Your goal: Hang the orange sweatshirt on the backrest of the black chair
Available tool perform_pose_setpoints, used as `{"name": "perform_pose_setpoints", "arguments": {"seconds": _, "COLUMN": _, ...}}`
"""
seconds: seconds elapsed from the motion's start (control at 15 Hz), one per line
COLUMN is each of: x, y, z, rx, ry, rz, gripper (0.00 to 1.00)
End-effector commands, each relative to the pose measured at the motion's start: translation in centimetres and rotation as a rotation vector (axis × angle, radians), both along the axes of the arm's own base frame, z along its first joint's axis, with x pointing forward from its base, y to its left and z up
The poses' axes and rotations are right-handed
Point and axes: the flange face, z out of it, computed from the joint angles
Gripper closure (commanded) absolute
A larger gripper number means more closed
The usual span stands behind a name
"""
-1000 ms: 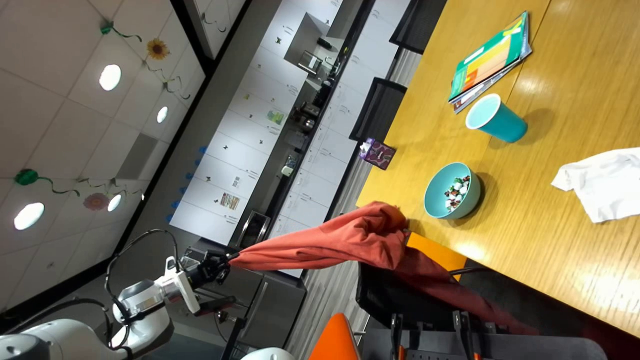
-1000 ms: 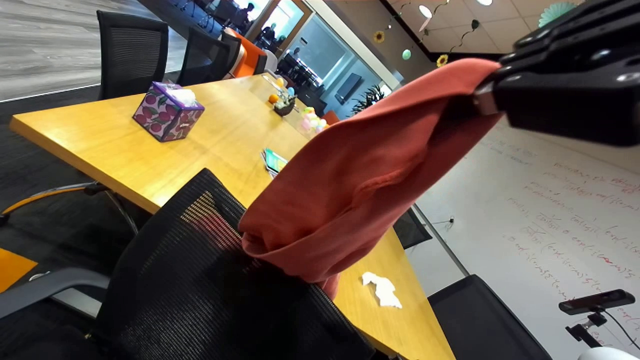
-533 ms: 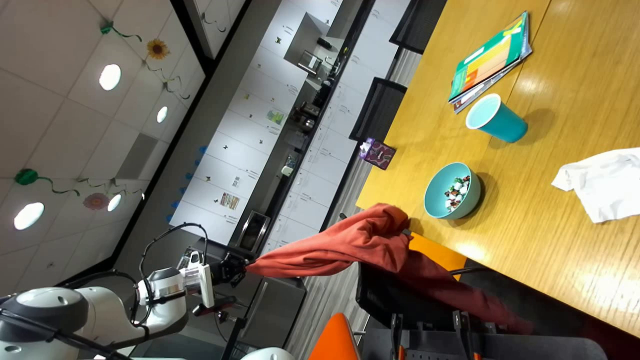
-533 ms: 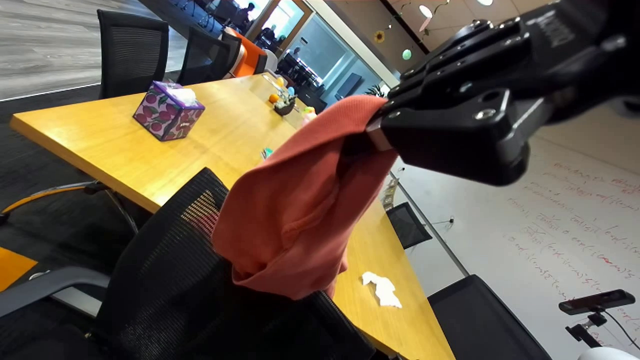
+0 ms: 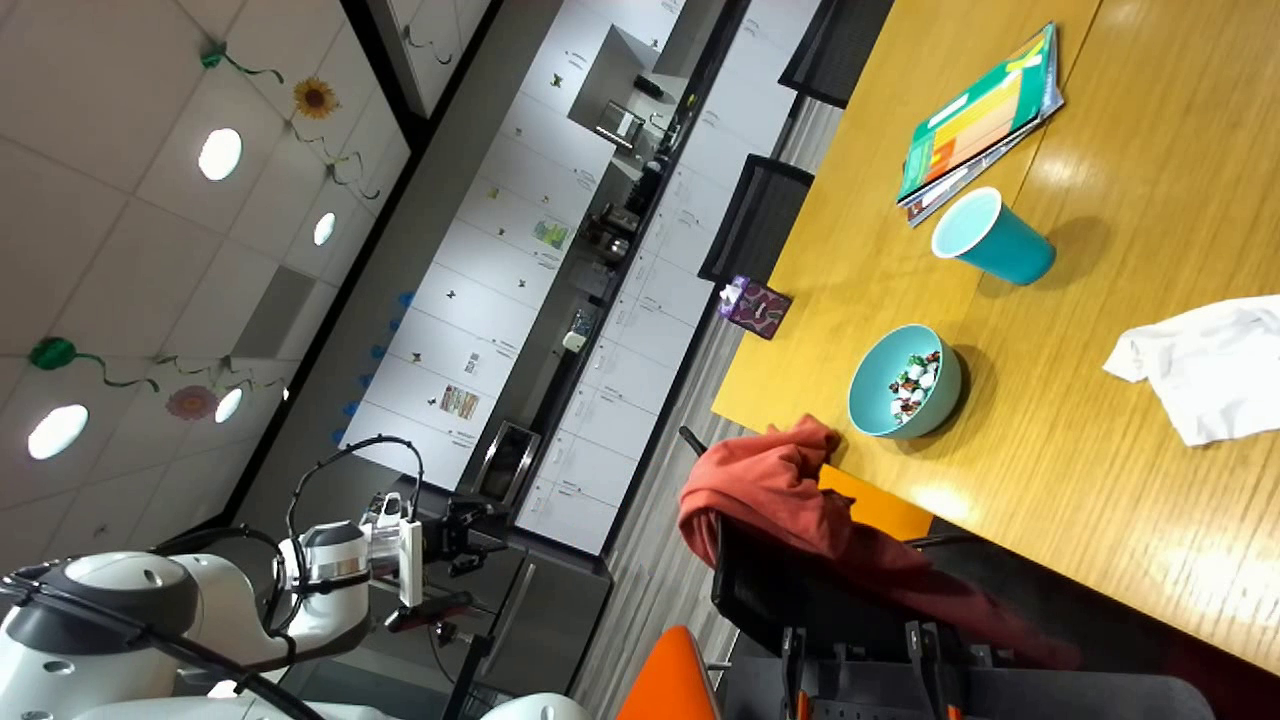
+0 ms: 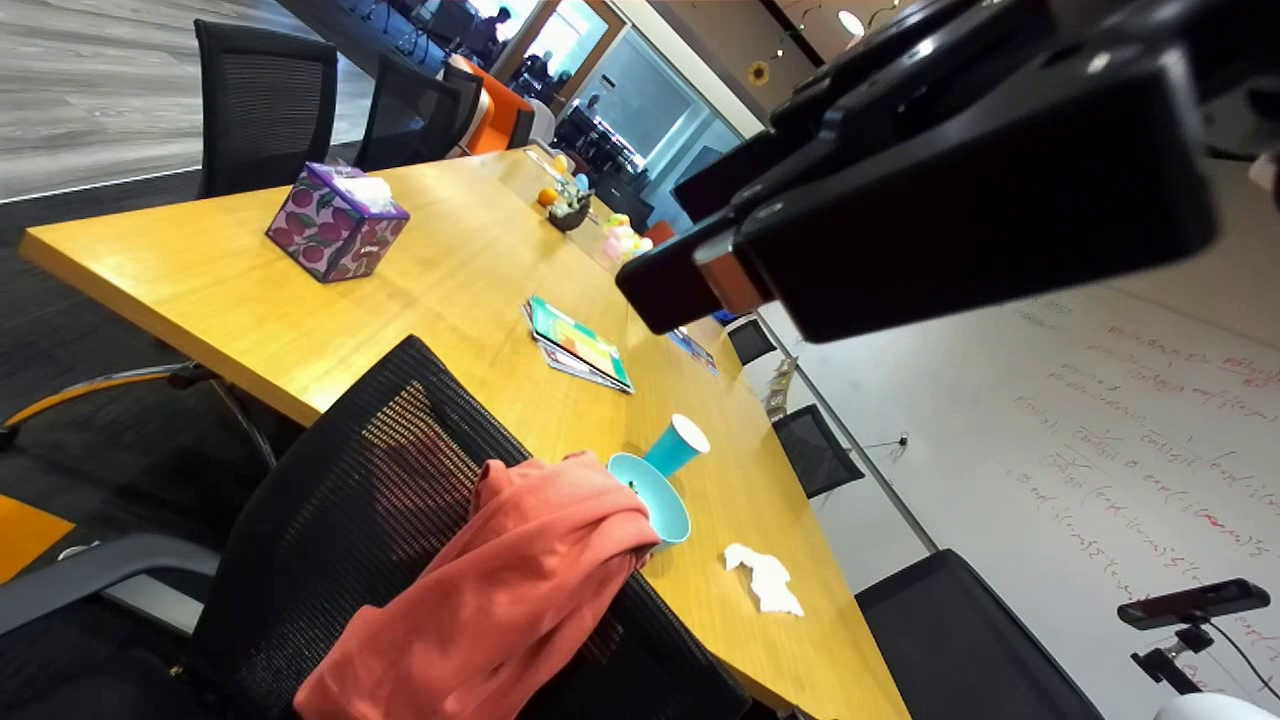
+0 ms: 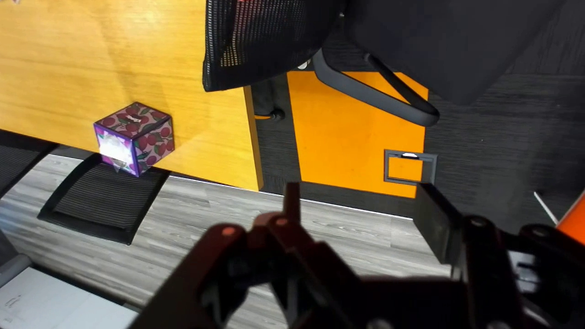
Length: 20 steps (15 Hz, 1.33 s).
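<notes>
The orange sweatshirt (image 5: 768,492) lies draped over the top of the black chair's backrest (image 6: 345,510). Part of it falls down the side facing me in an exterior view (image 6: 490,610), and more hangs on the table side, dim behind the mesh. My gripper (image 5: 500,530) is apart from the cloth, level with or above the backrest, at a distance I cannot measure. In the wrist view the gripper (image 7: 358,186) stands open, with only floor visible between its fingers. The chair's mesh backrest (image 7: 274,41) shows at the top there, with just a speck of reddish cloth.
Close behind the backrest runs the wooden table (image 6: 250,300). On it stand a teal bowl (image 5: 900,385), a blue cup (image 5: 1005,240), a tissue box (image 6: 335,225), magazines (image 6: 580,345) and a white cloth (image 6: 765,580). A grey armrest (image 7: 374,91) juts from the chair.
The gripper first moved toward the chair with the sweatshirt's end stretched in it. Then it opened, and that end dropped over the backrest's near side.
</notes>
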Motion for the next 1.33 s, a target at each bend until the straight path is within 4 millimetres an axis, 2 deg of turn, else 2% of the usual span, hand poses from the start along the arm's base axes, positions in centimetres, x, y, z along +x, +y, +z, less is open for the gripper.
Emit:
{"name": "perform_pose_setpoints", "arguments": {"seconds": 0.0, "x": 0.6, "y": 0.0, "z": 1.3, "rx": 0.019, "ry": 0.020, "rz": 0.005, "gripper": 0.02}}
{"name": "perform_pose_setpoints", "arguments": {"seconds": 0.33, "x": 1.8, "y": -2.7, "z": 3.7, "rx": 0.070, "ry": -0.016, "rz": -0.094, "gripper": 0.00}}
{"name": "perform_pose_setpoints", "arguments": {"seconds": 0.73, "x": 4.4, "y": -10.6, "z": 5.8, "rx": 0.127, "ry": -0.050, "rz": -0.299, "gripper": 0.00}}
{"name": "perform_pose_setpoints", "arguments": {"seconds": 0.93, "x": 5.2, "y": -14.6, "z": 5.5, "rx": 0.135, "ry": -0.041, "rz": -0.384, "gripper": 0.00}}
{"name": "perform_pose_setpoints", "arguments": {"seconds": 1.27, "x": 5.4, "y": -18.6, "z": 2.9, "rx": 0.130, "ry": -0.001, "rz": -0.461, "gripper": 0.00}}
